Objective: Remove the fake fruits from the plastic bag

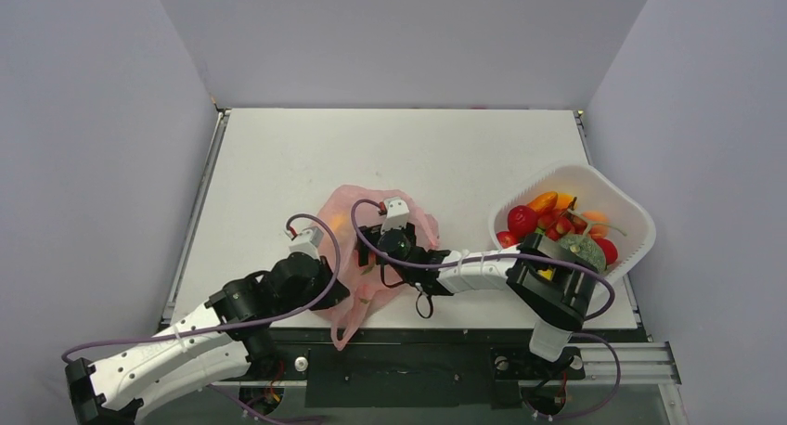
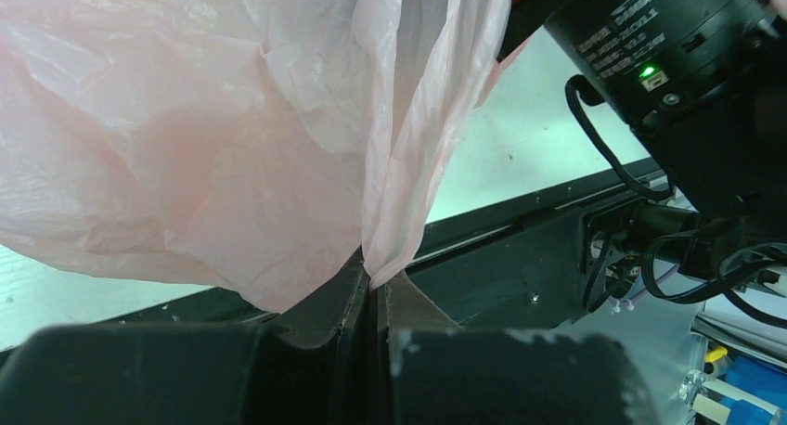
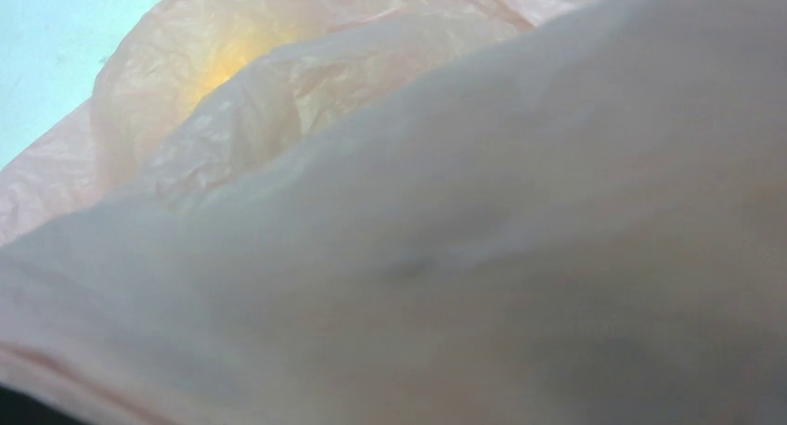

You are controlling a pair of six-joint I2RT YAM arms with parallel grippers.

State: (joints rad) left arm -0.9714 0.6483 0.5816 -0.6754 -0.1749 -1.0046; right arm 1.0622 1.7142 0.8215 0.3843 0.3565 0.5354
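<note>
Most fruits (image 1: 557, 223) lie in the basket (image 1: 634, 223) at right of the top view, but one yellow fruit (image 3: 227, 68) glows through the bag (image 1: 371, 258) at centre, so your job looks nearly done. Your left gripper (image 2: 373, 290) is clamped on a fold of bag; the right gripper (image 1: 397, 223) sits at its mouth, plastic veiling its camera, grip impossible to tell. White lettering on the motor (image 2: 650, 45), upper right of the left wrist view, seems to read DAMIAO.

The plastic bag (image 1: 357, 200) is showing translucent pale pink, a yellow fruit (image 3: 223, 58) glowing through its crinkles. By the bench's right edge, the white basket (image 1: 637, 228) is holding glossy red fruits (image 1: 522, 220), an orange fruit (image 1: 543, 201) and a speckled green fruit (image 1: 585, 249). Purple cables (image 1: 483, 256) are trailing over white-and-black arms (image 1: 167, 355).
</note>
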